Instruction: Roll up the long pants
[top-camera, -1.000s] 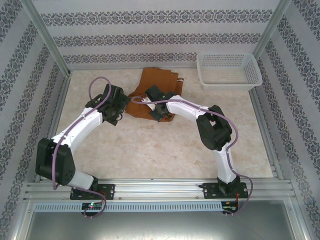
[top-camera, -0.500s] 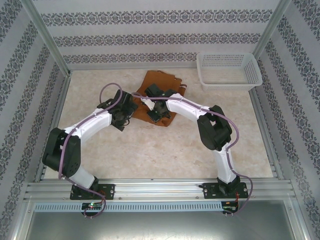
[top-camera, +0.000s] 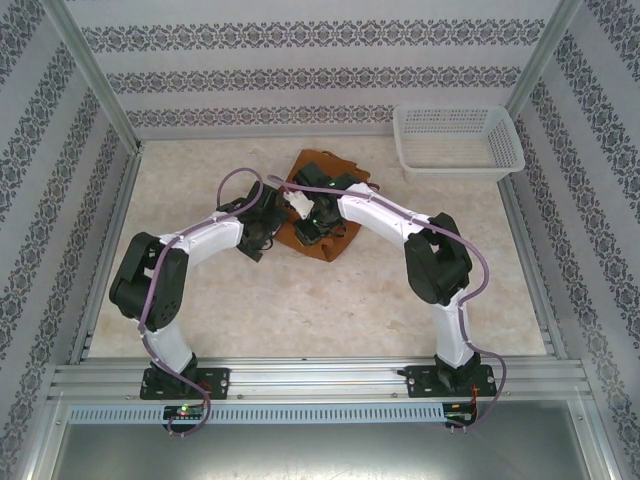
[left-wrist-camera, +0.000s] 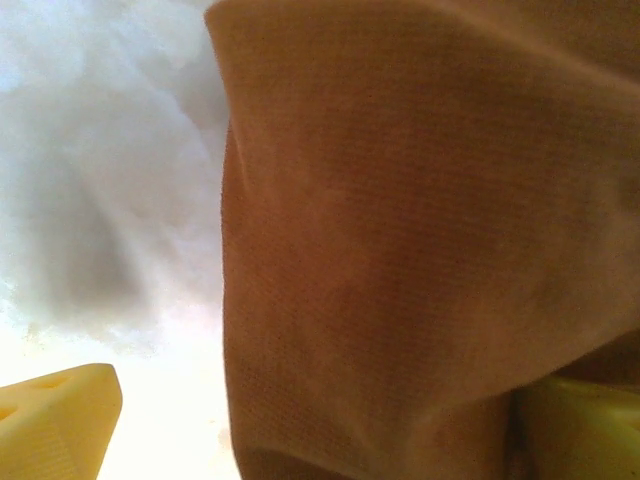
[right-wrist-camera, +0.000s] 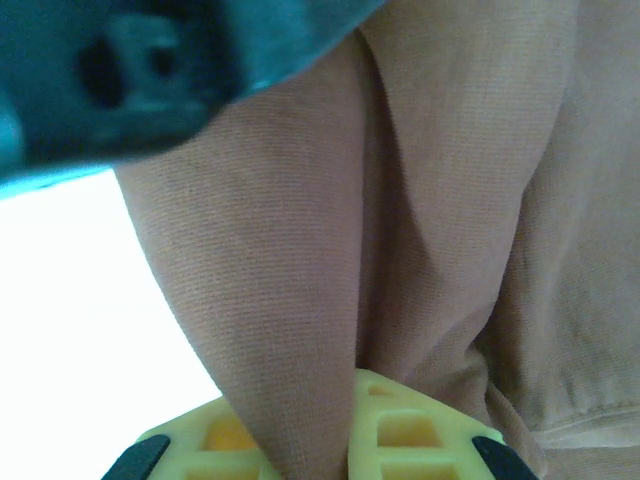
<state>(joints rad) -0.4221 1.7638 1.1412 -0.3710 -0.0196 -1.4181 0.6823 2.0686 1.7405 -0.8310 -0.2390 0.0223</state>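
Pants (top-camera: 318, 168) lie bunched at the far middle of the tabletop (top-camera: 300, 300), one fold pinched in the closed right end effector (right-wrist-camera: 310, 430), apparently to hold the roll tight, while the left end effector (left-wrist-camera: 320, 430) gapes wide around the cloth's edge, seemingly ready to grip.

The long pants (top-camera: 335, 172) lie bunched on the table (top-camera: 300, 310), behind its centre. The basket (top-camera: 460, 166) sits in the far right corner, to the right of the pants and well apart from them. The left gripper (top-camera: 268, 214) stands at the pants' left edge. The right gripper (top-camera: 312, 214) sits on their middle, with a fold of the fabric between its fingers (right-wrist-camera: 400, 430).
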